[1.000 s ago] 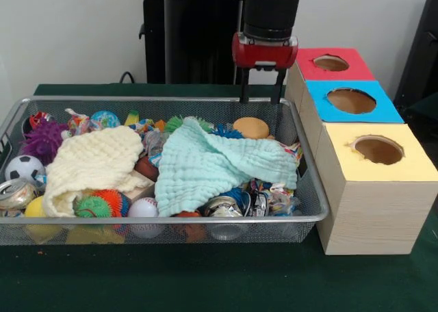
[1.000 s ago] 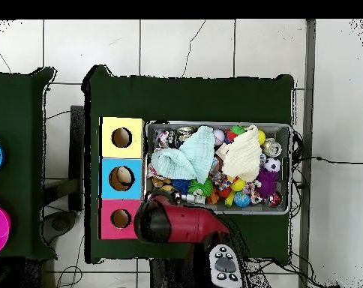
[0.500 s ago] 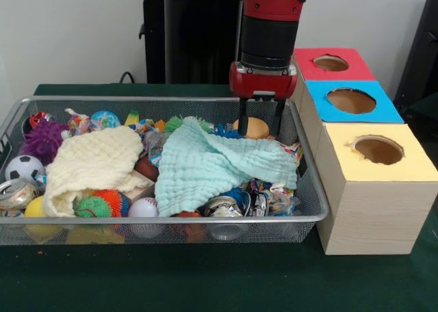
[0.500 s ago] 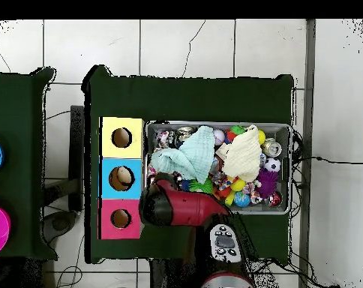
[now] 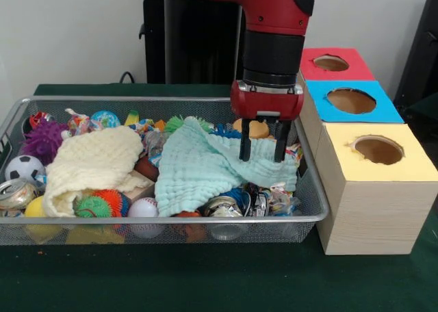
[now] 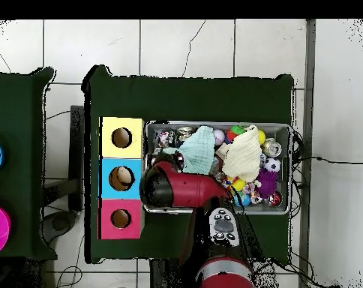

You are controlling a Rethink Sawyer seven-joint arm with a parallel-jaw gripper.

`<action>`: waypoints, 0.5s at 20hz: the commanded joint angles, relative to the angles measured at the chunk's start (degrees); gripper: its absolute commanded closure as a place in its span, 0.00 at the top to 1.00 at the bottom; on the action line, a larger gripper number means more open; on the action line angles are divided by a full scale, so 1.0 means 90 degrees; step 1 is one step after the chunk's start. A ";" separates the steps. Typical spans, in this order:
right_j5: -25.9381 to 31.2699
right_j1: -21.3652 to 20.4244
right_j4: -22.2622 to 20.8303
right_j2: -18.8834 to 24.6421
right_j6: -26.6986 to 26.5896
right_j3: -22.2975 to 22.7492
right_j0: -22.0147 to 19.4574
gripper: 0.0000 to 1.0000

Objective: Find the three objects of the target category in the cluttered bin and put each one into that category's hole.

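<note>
Wide, shallow silver wire-mesh bin [image 5: 311,219] on the green-covered table [image 5: 205,284], heaped with clutter; just beside its right end in the front view, a row of three boxes with round holes: red-topped box [image 5: 349,71], blue-topped box [image 5: 383,110], yellow-topped box [image 5: 410,165].

Black two-fingered gripper [image 5: 260,149] under the red and black arm [image 5: 274,24], fingers spread apart, tips hovering above the right flap of the pale mint muslin cloth [image 5: 198,168]. Nothing pinched yet. Just behind the fingers, a tan round disc-like object [image 5: 257,128], half hidden. Cream muslin cloth [image 5: 92,161] over the left of the heap; crushed metal cans [image 5: 226,206] and crinkled wrappers along the front rim.

In the overhead view, arm covering the box-side end of the bin, gripper hidden beneath it.

Likely step: taking hold of the mint cloth to uncover what lies under it.

Risks from here:
- Fingers closing on too little fabric, cloth slipping free on the lift.
- Cloth dragging light wrappers or small toys up and over the low rim.
- Fingertips pressed too deep, catching the mesh or a can.
- Disc nudged farther under the cloth, out of sight.
</note>
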 commanded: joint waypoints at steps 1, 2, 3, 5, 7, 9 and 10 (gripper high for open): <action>-0.0171 0.0416 0.0443 -0.0091 0.1067 -0.1227 0.0132 1.00; -0.0201 0.0480 0.0504 -0.0121 0.1113 -0.1307 0.0168 1.00; -0.0233 0.0508 0.0544 -0.0127 0.1167 -0.1311 0.0183 1.00; -0.0156 0.0580 0.0716 -0.0082 0.1312 -0.1336 0.0181 1.00; -0.0239 0.0631 0.0873 0.0023 0.1449 -0.1314 0.0149 1.00; -0.0315 0.0684 0.1017 -0.0017 0.1522 -0.1337 0.0211 1.00; -0.0370 0.0702 0.1098 -0.0034 0.1562 -0.1347 0.0236 1.00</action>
